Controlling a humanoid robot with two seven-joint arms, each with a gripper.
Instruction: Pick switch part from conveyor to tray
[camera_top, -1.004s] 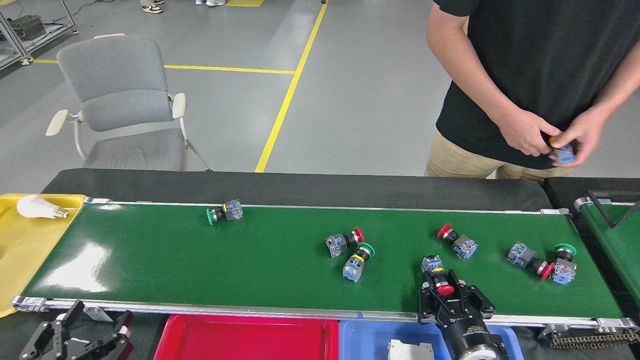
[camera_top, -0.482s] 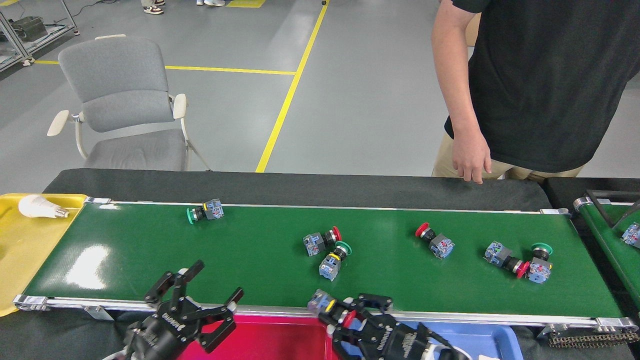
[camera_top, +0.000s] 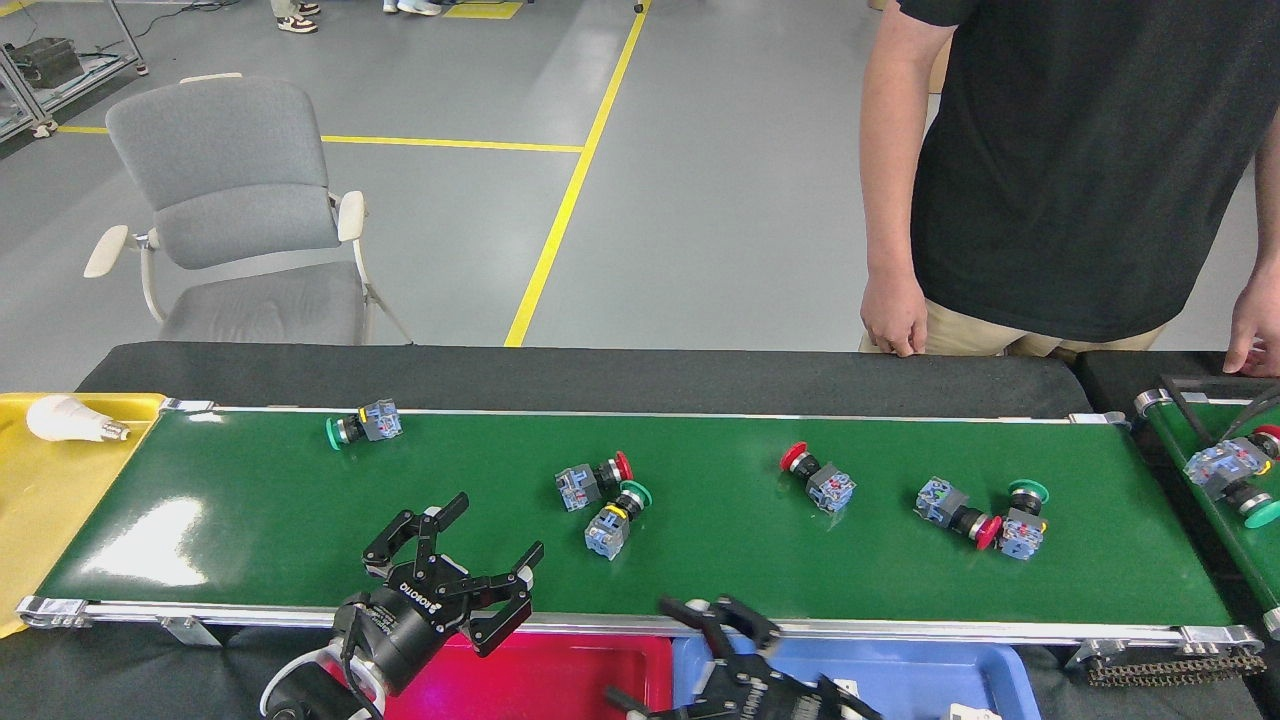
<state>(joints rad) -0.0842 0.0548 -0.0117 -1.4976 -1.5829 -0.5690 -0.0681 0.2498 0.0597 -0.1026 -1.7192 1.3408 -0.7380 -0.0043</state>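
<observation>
At the near edge of the conveyor (camera_top: 300, 510), the left gripper (camera_top: 455, 550) hangs over the belt's front rail with its jaws spread wide and nothing between them. To its right, lower at the rail and above the seam between the red tray (camera_top: 560, 680) and the blue tray (camera_top: 930, 675), sits the right gripper (camera_top: 715, 625); its black fingers look splayed apart and empty, though part of it runs off the bottom edge.

Out on the green belt, the nearest switch parts are a pair touching near the middle: one with a red cap (camera_top: 592, 482) and, just below it, one with a green cap (camera_top: 617, 518). Far left, close to the back rail, lies a lone green-capped switch part (camera_top: 362, 425). To the right of centre lies another red-capped one (camera_top: 818, 480), and further right two more lie touching, a red-capped one (camera_top: 955, 511) and a green-capped one (camera_top: 1022, 520).

Past the belt's left end a yellow tray (camera_top: 40, 510) holds a white light bulb (camera_top: 72, 420). At the far right a narrower green belt (camera_top: 1200, 500) carries more switch parts (camera_top: 1232, 468). Beyond the black worktop (camera_top: 600, 375) a person in a black shirt (camera_top: 1060, 160) stands with one hand (camera_top: 893, 312) at its far edge and the other (camera_top: 1255, 330) further right. A grey chair (camera_top: 235, 210) stands on the floor to the left.
</observation>
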